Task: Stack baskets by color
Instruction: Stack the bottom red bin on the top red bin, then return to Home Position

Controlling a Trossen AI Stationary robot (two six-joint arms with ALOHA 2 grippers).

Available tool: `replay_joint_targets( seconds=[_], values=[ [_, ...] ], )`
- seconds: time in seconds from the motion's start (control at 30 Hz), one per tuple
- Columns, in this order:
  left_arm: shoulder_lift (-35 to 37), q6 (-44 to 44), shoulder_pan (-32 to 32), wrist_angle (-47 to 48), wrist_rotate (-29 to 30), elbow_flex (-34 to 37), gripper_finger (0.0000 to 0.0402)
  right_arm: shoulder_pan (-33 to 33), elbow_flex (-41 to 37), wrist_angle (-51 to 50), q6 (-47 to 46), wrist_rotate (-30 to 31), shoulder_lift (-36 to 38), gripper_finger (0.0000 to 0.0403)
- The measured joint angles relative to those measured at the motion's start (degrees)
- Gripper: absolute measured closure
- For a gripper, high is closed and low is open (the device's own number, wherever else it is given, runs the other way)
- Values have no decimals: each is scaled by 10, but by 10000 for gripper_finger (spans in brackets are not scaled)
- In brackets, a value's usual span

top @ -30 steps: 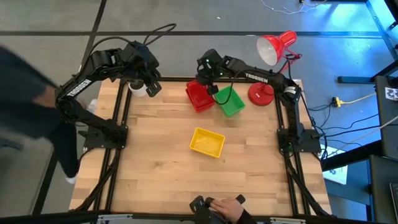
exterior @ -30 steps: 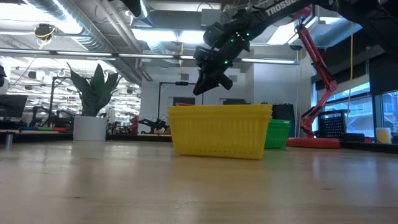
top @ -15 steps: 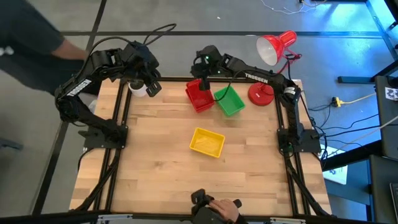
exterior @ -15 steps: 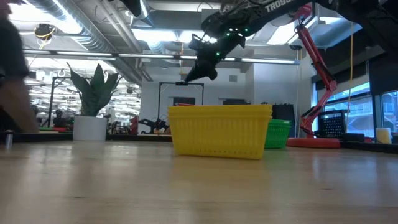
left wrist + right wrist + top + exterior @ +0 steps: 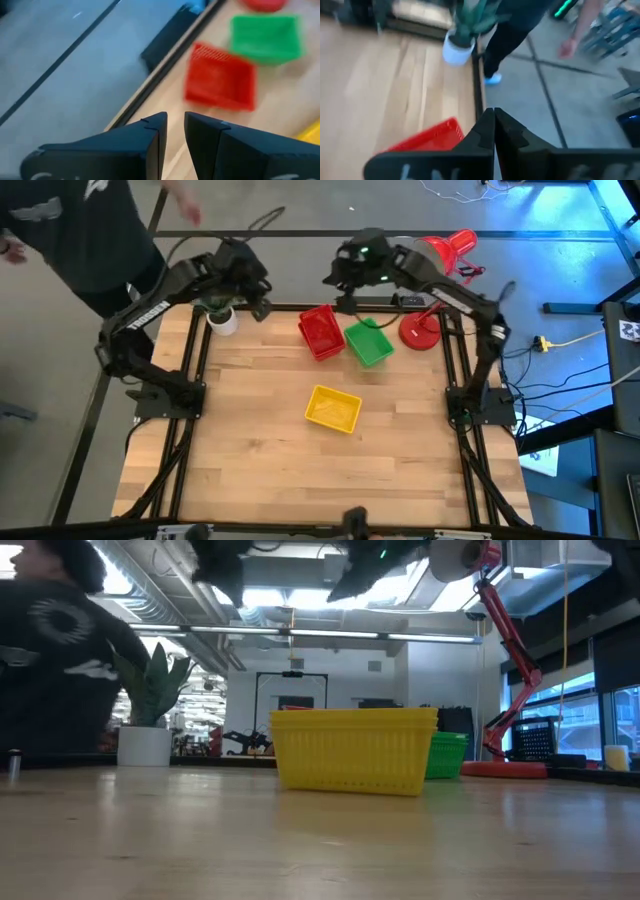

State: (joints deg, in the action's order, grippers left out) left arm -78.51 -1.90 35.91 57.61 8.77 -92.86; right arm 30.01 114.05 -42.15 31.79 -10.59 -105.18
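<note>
A pale, planked wooden worktop (image 5: 250,450) is framed by dark rails. Near its far edge, a stack of red baskets (image 5: 321,331) of lattice plastic is set just beside a green basket (image 5: 369,343); a yellow basket (image 5: 333,409) lies apart, nearer the middle. The left gripper (image 5: 172,122) is held empty and slightly parted above the far left corner. The right gripper (image 5: 493,118) is clenched on nothing above the far edge. Lettering on the right arm is blurred.
</note>
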Motion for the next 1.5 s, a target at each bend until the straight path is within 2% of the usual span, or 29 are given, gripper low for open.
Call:
replay_joint_targets(
  seconds=[0.13,0.4,0.6,0.7,0.83,0.93,1.17,1.27,1.5],
  values=[
    [-15,-17,1,-123,-64,60,344,-3,3,-7,-31,0,56,402],
    [-92,-46,-19,-319,-68,139,344,-15,3,-4,-33,4,153,403],
    [-187,-48,-34,-435,-63,146,344,-21,3,-7,-33,4,180,403],
    [-225,-38,-35,-472,-37,146,344,-22,3,-13,-33,5,181,403],
    [-256,-28,-37,-486,37,146,344,-21,0,-32,-33,6,180,403],
    [-265,-28,-37,-489,67,146,344,-21,-8,-37,-33,6,180,403],
    [-289,-27,-37,-483,61,146,344,-21,-10,-38,-32,7,177,403],
    [-299,-26,-39,-475,45,146,344,-21,-10,-39,-31,27,177,403],
    [-293,-30,-51,-466,42,146,344,-21,-10,-39,-30,41,177,403]
  ],
)
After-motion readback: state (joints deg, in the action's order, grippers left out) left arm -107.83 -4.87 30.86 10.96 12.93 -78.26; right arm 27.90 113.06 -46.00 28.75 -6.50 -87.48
